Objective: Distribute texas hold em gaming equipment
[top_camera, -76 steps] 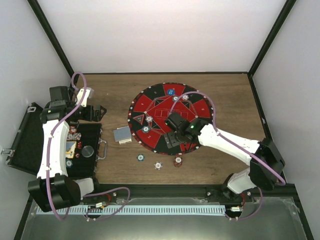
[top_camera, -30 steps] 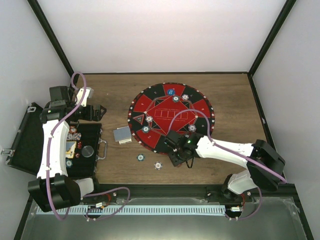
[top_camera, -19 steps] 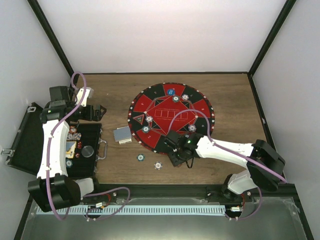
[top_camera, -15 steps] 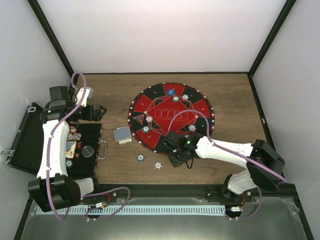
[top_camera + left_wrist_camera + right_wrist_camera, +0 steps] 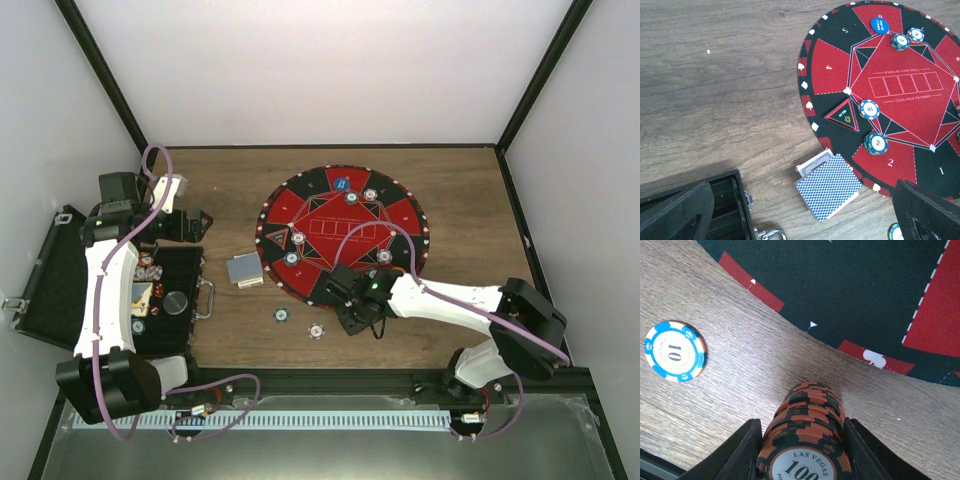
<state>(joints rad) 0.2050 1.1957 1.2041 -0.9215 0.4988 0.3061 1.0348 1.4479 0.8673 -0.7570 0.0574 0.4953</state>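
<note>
R gripper (image 5: 801,423) sits low, fingers pressed on both sides of an orange 100 chip stack (image 5: 805,460). The stack stands upright on the wood table (image 5: 730,390), just off the rim of the round hold'em mat (image 5: 855,285). Side grip prob. so the whole stack lifts as one. A blue 10 chip (image 5: 675,351) lies flat nearby, apart from the stack. L gripper (image 5: 192,222) hangs by the open case (image 5: 60,280), jaws wide apart w/ nothing in them, likely parked out of the way. Card deck (image 5: 828,186) lies btwn case and mat, just beside the rim.
</note>
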